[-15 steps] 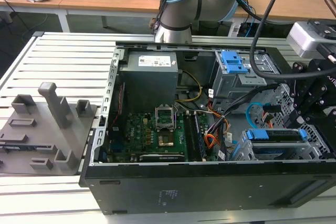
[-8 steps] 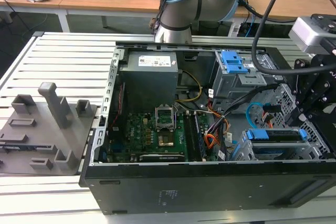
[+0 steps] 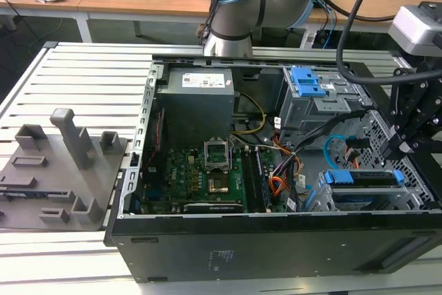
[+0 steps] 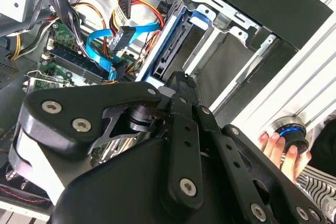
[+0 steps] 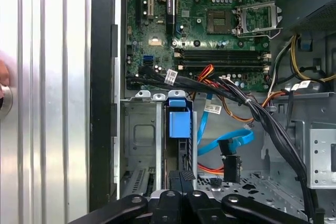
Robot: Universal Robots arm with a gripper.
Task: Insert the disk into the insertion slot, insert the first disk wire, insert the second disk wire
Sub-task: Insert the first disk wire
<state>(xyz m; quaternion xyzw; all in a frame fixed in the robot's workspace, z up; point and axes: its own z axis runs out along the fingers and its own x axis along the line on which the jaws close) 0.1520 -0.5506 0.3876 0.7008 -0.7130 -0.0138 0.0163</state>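
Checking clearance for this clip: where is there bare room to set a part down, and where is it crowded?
Free: the table slats bordered by the grey fixture plate and the computer case, at the exterior view's left. Crowded: inside the case, where the orange wire bundle and light-blue cable run beside the disk.

In the first wrist view my pincer [image 5: 181,178] hides the disk [image 5: 179,123]'s end; a hand [image 5: 2,90] sits half cut off
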